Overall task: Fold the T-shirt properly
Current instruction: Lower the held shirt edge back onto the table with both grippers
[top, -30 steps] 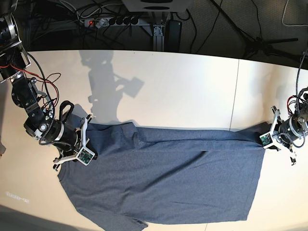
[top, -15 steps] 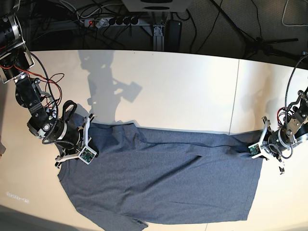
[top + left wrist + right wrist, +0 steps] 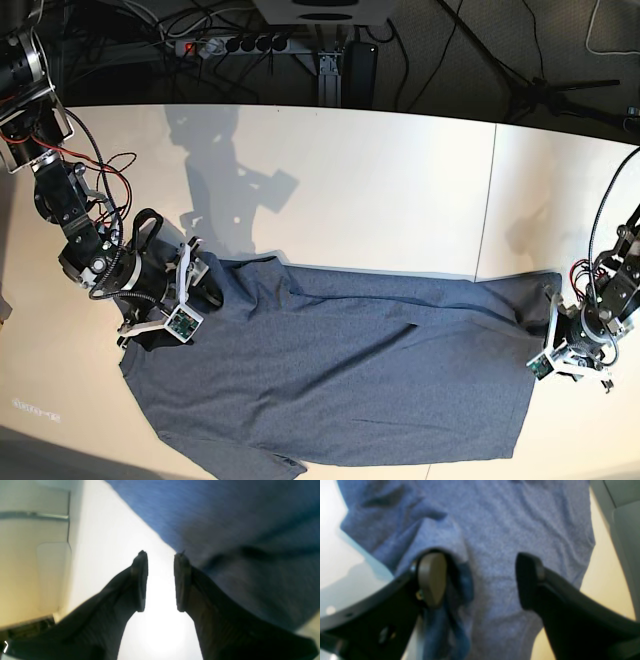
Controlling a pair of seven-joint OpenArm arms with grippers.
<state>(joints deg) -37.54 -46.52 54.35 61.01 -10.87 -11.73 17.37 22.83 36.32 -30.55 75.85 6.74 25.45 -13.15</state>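
One T-shirt [image 3: 340, 370] on the desk [image 3: 380, 190], blue-grey, plain side up, spread across the near half with a sleeve poking off toward the bottom edge and a long crease running through its upper part. Two arms work it, one at each end. The right claw [image 3: 480, 580] sits over the shirt's end on the base view's left, jaws spread wide, bunched cloth directly beneath them and a darker fold pressed against one finger [image 3: 431, 578]; nothing is pinched between the two. The left claw [image 3: 160, 580] is at the other end, by the shirt's corner, jaws parted to a narrow gap with bare white desk showing through; the shirt's edge lies just beside one fingertip [image 3: 181, 560], and the view is too blurred to say whether they touch. Behind the desk, one power strip [image 3: 235, 44] with a red switch lies on the dark floor among loose cables [image 3: 450, 40], and one black tripod stands with its legs spread at the far right. Red wires [image 3: 100, 185] loop along the right arm. A seam [image 3: 487, 200] splits the desk top into two panels. The arms' shadow [image 3: 235, 180] falls on the bare far half; no object lies there between the two claws.
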